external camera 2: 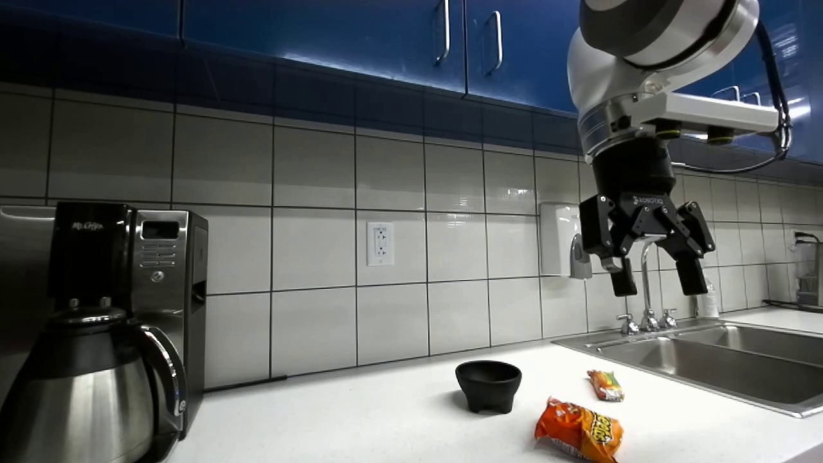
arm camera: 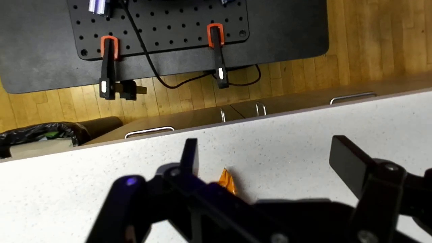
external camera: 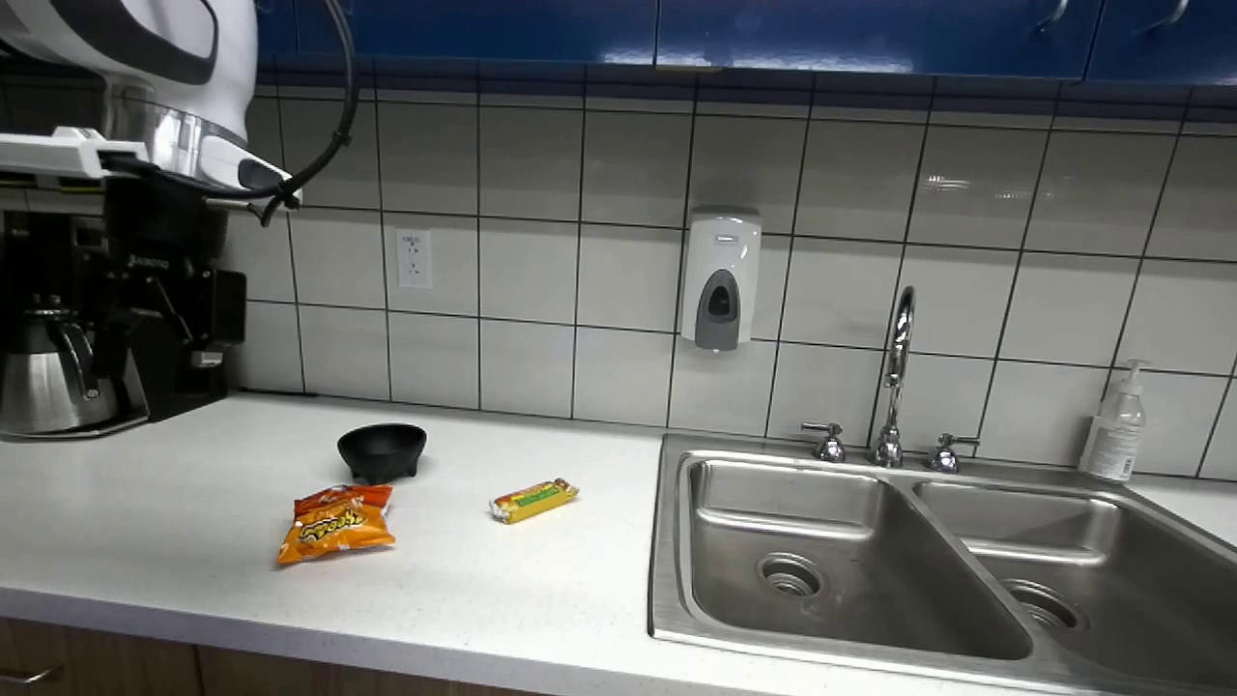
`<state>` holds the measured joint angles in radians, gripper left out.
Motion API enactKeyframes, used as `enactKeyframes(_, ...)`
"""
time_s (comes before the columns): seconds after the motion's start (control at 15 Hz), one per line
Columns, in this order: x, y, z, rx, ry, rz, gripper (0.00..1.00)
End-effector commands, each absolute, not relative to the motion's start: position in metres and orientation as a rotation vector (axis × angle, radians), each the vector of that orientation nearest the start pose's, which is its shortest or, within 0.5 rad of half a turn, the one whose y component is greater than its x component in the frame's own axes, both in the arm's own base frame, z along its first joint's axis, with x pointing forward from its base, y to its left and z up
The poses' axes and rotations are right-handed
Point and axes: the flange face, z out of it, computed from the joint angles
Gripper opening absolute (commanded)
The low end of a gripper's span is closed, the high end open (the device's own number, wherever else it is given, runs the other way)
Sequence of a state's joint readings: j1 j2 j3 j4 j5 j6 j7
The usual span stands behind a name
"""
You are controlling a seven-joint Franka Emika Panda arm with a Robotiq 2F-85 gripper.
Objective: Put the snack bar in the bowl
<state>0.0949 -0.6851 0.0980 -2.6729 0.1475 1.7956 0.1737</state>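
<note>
The snack bar (external camera: 533, 501) lies on the white counter in its yellow wrapper, between the bowl and the sink; it also shows in an exterior view (external camera 2: 605, 386). The small black bowl (external camera: 382, 454) stands upright on short feet on the counter; it also shows in an exterior view (external camera 2: 488, 384). No content shows above its rim. My gripper (external camera 2: 657, 278) is open and empty, pointing down, high above the counter. In the wrist view the fingers (arm camera: 266, 158) are wide apart with nothing between them. The snack bar and bowl do not show in the wrist view.
An orange-red snack bag (external camera: 338, 527) lies in front of the bowl; its corner shows in the wrist view (arm camera: 227, 182). A steel double sink (external camera: 672, 541) with a faucet (external camera: 899, 377) is beside the bar. A coffee maker (external camera 2: 170, 283) with a carafe stands at the counter's end.
</note>
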Motion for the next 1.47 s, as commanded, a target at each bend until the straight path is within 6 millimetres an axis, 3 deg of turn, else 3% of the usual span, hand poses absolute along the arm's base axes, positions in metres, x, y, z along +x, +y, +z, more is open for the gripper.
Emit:
enactKeyframes(0.0, 0.333, 0.045, 0.427, -3.108, 0.267, 0.304, 1.0)
enactKeyframes(0.53, 0.382, -0.02, 0.408, -3.114, 0.413, 0.255, 1.0)
enactKeyframes(0.87, 0.418, -0.037, 0.389, -3.096, 0.444, 0.22, 1.0)
enactKeyframes(1.4, 0.454, -0.071, 0.363, -3.078, 0.52, 0.232, 1.0)
